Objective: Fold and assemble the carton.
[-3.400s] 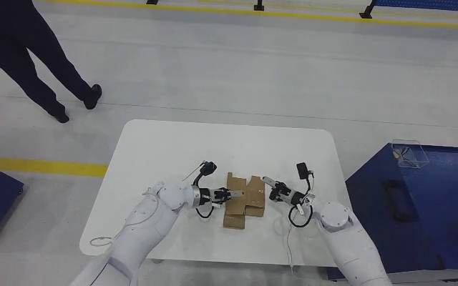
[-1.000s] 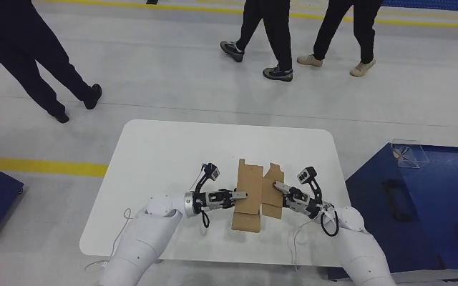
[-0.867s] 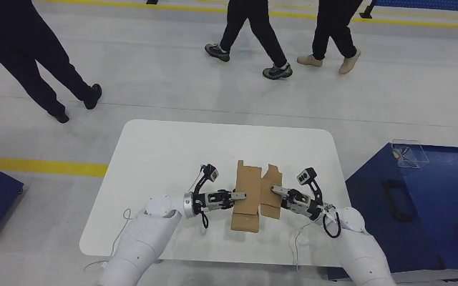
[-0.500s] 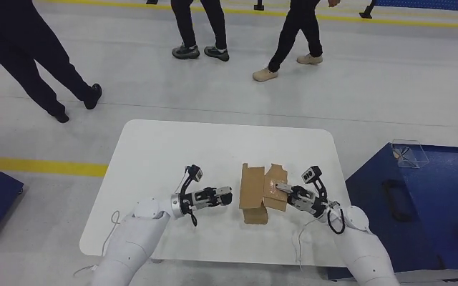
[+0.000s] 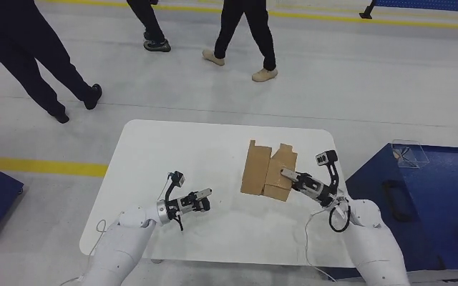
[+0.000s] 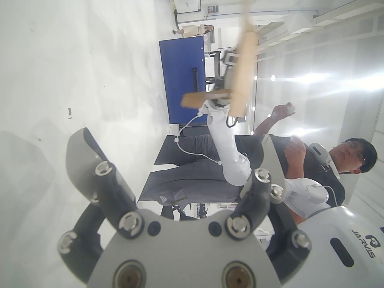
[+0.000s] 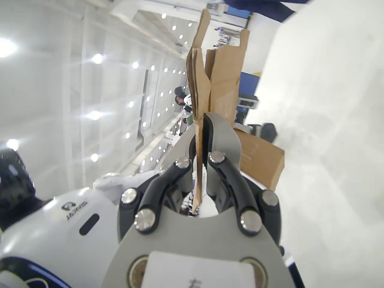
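Change, left arm: a second ago the left gripper (image 5: 204, 194) was at the carton's near edge; it has since drawn back toward the table's left front; now well apart from the carton (image 5: 268, 171)
Change, right arm: the right gripper (image 5: 286, 174) has just taken hold and swung the carton from the front centre of the table (image 5: 179, 150) out to the right side
Change, carton: lay flat between both grippers a few seconds back; now held up in the air, roughly level
Meaning for task: my reading is a one-handed hold for repositioning; the two-handed shaping is interrupted, not finished; the left arm would need to come back before any panel can be squared or a flap tucked
Left pincer: fingers spread wide, nothing between them; it hovers low over bare tabletop
Right pincer: pressed together on a thin edge of cardboard, pinching one panel, seen edge-on in the right wrist view
Carton, position: over the right half of the table, touching the right gripper alone; held clear of the tabletop
Carton, look: plain brown corrugated board; two long panels side by side, meeting at a shallow crease; notched flaps sticking out at the far end; one lower flap bent outward beside the gripper; still mostly a flattened blank, no closed box shape yet
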`<state>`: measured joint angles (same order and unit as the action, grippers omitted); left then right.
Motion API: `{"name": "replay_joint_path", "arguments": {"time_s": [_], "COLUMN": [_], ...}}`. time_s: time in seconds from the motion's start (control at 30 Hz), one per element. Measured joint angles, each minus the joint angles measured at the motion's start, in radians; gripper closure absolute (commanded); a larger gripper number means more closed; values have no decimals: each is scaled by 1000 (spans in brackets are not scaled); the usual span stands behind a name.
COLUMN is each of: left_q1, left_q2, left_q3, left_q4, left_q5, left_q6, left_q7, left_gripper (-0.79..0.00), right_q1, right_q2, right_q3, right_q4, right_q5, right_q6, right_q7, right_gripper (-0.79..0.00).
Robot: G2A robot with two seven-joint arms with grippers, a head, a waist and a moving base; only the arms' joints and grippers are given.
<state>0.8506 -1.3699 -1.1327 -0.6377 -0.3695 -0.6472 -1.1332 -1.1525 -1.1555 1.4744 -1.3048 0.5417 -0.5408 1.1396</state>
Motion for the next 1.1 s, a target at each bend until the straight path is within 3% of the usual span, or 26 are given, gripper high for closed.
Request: {"name": "replay_joint_path", "arguments": {"time_s": [0.17, 0.27, 0.37, 0.93, 1.03, 1.1], "left_q1": [0, 0, 0, 0, 0, 0], "left_q2": [0, 0, 0, 0, 0, 0], "left_q3": [0, 0, 0, 0, 0, 0], "left_q4": [0, 0, 0, 0, 0, 0], "left_q5": [0, 0, 0, 0, 0, 0], "left_q6": [0, 0, 0, 0, 0, 0], "left_q7": [0, 0, 0, 0, 0, 0], "left_gripper": [-785, -785, -785, -785, -785, -785], "right_q1": [-98, -90, -56, -61, -107, -137], "right_q2": [10, 11, 11, 10, 7, 2], "right_q3": [35, 14, -15, -19, -8, 1], "right_q4": [-457, -641, -728, -721, -677, -642], "right_q5": [48, 70, 66, 74, 223, 425], "right_q6": [62, 124, 169, 181, 209, 234], "right_q7": [-6, -3, -4, -14, -51, -35], "right_gripper": [0, 0, 0, 0, 0, 0]}}
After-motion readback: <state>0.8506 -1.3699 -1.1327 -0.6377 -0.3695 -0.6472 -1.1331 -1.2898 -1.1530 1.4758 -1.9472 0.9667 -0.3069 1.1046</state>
